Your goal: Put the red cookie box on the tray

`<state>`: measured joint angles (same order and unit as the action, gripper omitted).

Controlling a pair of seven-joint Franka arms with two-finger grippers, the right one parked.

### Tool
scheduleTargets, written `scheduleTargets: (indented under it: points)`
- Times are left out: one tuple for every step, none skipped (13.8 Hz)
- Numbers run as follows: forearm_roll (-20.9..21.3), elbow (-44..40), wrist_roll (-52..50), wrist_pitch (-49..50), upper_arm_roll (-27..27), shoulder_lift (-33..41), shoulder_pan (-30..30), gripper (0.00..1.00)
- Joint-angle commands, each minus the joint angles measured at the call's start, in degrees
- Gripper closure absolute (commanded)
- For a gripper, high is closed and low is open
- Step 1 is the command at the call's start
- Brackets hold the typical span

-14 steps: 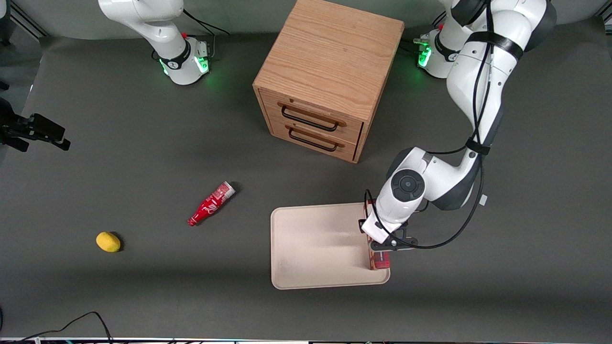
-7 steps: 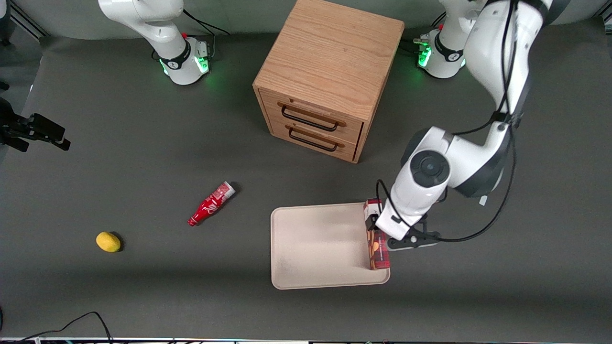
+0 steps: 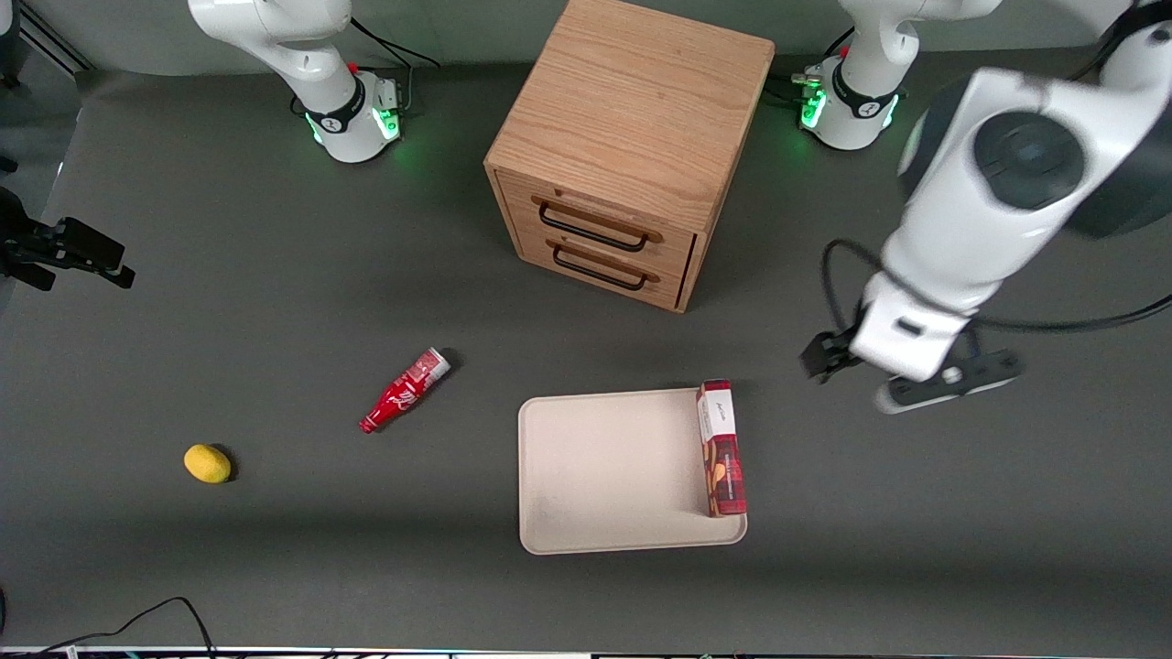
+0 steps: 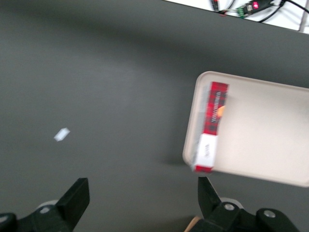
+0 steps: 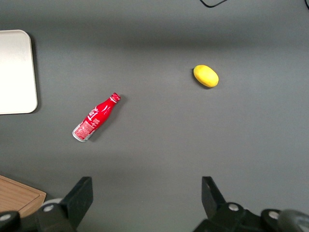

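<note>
Front view: cookie box (image 3: 721, 448) lies flat on the tray (image 3: 604, 476), along its 3 o'clock rim, end slightly overhanging at 12; looks delivered; gripper (image 3: 902, 371) hangs high at the tray's 2 o'clock, well apart, bare mat around. Wrist view: fingers (image 4: 73, 199) spread, holding nothing; box hugs the rim, open tray beside it.

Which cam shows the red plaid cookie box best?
Front view: the slim red plaid cookie box lies unobstructed along the cream tray's edge toward the working arm. The left wrist view shows it too, whole but blurrier. The right wrist view misses it. The open gripper hangs away from it.
</note>
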<state>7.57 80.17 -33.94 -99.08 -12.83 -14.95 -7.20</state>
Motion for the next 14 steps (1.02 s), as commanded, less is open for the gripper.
scheduleTargets:
  points:
    - [-6.8,2.4,13.9,8.6,9.0,8.2,-0.2,0.0]
    - [-7.9,3.0,17.5,11.2,11.8,10.3,-0.3,0.0]
    - [-8.2,3.8,20.5,13.0,13.7,12.1,-0.3,0.0]
    - [-8.3,4.7,23.9,15.2,15.8,14.0,-0.3,0.0]
    - [-8.4,6.8,27.7,16.8,17.4,16.2,-0.4,0.0]
    - [-8.5,10.2,29.5,16.5,18.9,19.1,-0.4,0.0]
    - [-9.4,14.6,30.2,15.2,20.2,22.4,-0.4,0.0]
    - [-9.6,18.4,30.2,13.4,21.1,25.1,-0.4,0.0]
    - [-9.5,20.7,30.2,12.7,21.2,26.9,-0.5,0.0]
    - [-9.3,20.6,30.3,13.4,21.1,27.1,-0.5,0.0]
    - [-9.1,19.9,30.3,14.2,21.1,26.7,-0.5,0.0]
    - [-8.9,18.6,30.5,15.2,21.2,25.9,-0.5,0.0]
    - [-8.3,17.1,32.0,16.2,21.2,25.0,-0.5,0.0]
    - [-7.5,15.4,33.7,16.9,21.2,23.9,-0.5,0.0]
